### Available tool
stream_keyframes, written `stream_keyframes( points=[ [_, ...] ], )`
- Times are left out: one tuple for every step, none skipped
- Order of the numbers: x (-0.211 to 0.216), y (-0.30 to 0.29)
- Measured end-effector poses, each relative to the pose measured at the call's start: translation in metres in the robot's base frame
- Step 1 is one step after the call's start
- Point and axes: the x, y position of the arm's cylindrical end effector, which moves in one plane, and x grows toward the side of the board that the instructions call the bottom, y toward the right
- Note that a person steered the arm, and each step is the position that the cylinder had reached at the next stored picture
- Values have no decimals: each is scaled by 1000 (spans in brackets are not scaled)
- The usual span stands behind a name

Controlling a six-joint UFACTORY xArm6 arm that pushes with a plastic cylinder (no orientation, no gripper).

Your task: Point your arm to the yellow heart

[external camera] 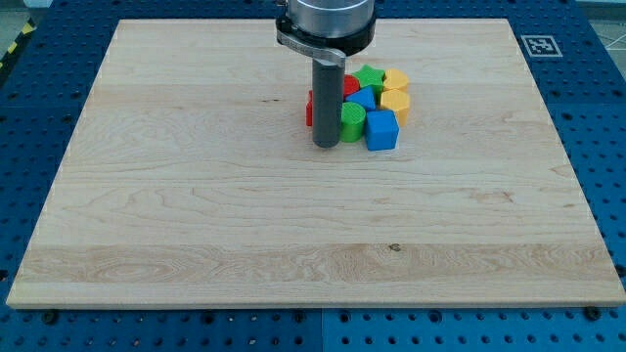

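Right now my tip [326, 145] is resting on the wooden board [196, 215], at the view's left edge of a tight cluster of blocks. No jaws on me to report, just the straight dark rod [326, 103] hanging down from the grey mount [326, 22] at the view's top, so apart-or-together is not applying here.

Just beside my tip, on the view's right, a green cylinder [352, 121] is sitting, and it looks like it is touching the rod or nearly so; can't tell which. Behind the rod a red block [310, 108] is peeking out on the view's left, and another bit of red [350, 86] is showing on the right side of the rod; whether these are one block or two, and what shape, the rod is hiding. A blue cube [381, 130] is sitting right of the green cylinder, at the cluster's bottom right corner. Another blue block [364, 99] is sitting above it in the middle of the cluster, shape unclear. A green block [370, 77], star-like, is at the cluster's top.

Two yellow blocks are occupying the cluster's right side: one [396, 80] at top right, one [394, 103] just below it and touching the blue cube. The lower one is looking like a hexagon, but I can't tell for sure. Either way my tip is sitting on the opposite side of the cluster, with the green and blue blocks in between.

Blue perforated table [587, 117] is surrounding the board, with a marker tag [540, 44] at top right.
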Motion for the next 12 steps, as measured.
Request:
stream_keyframes(
  points=[
    [0, 0],
    [0, -4],
    [0, -13],
    [0, -14],
    [0, -16],
    [0, -34],
    [-2, -56],
    [-8, -94],
    [-46, -107],
    [-117, -107],
    [-171, -88],
    [-204, -42]
  ],
)
